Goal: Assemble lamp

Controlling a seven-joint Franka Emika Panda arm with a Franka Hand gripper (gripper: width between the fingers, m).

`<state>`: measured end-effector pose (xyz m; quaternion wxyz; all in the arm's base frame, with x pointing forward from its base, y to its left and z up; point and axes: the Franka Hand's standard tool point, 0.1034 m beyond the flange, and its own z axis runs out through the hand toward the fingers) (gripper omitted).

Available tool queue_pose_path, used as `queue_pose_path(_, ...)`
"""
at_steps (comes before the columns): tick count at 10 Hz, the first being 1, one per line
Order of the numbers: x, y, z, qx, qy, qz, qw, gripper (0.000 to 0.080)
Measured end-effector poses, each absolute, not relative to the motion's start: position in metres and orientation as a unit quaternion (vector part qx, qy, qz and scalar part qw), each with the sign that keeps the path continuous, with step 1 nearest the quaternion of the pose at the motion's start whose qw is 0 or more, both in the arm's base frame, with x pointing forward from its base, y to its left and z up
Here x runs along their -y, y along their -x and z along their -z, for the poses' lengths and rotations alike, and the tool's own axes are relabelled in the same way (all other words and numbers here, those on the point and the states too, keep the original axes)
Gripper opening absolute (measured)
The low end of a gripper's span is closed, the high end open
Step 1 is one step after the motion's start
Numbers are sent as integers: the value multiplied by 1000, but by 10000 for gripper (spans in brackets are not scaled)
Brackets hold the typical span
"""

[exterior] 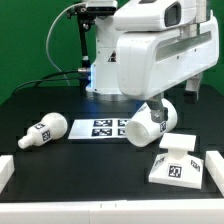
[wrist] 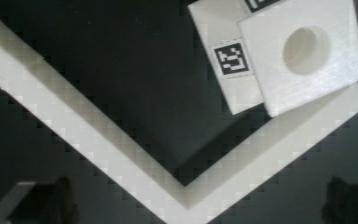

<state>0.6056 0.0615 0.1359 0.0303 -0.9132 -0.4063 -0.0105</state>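
Note:
The low square base [exterior: 177, 160] sits at the exterior view's front right, tag facing forward. In the wrist view the base [wrist: 327, 85] shows its round socket and a side tag. The shade [exterior: 150, 122] lies on its side just behind the base. The bulb [exterior: 40, 131] lies on its side at the exterior view's left. My gripper [wrist: 194, 198] is open and empty. Its dark fingers [wrist: 43, 200] stand wide apart above a corner of the white border rail [wrist: 87, 105], off to one side of the base. I can make out the gripper in the exterior view.
The marker board [exterior: 100, 127] lies flat between the bulb and the shade. A raised white border rail [exterior: 100, 205] runs along the front and sides of the black table. The big white arm [exterior: 160, 45] fills the exterior view's upper right.

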Motion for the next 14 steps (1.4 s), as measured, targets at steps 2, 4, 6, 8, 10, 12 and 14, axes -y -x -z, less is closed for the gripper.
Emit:
queue_pose_path(2, -61, -607, -137, 407, 913, 11, 31, 700)
queue_pose_path(4, -61, -607, -138, 400, 916, 12, 29, 700)
queue_pose_path(6, -56, -596, -141, 329, 944, 20, 28, 700)
queue_pose_path(8, -66, -586, -136, 188, 981, 8, 40, 700)
queue_pose_path(10, -67, -586, -137, 188, 981, 4, 41, 700)
queue_pose_path(12, -67, -586, -136, 188, 981, 3, 41, 700)
queue_pose_path(14, -68, -586, -136, 185, 982, 3, 41, 700)
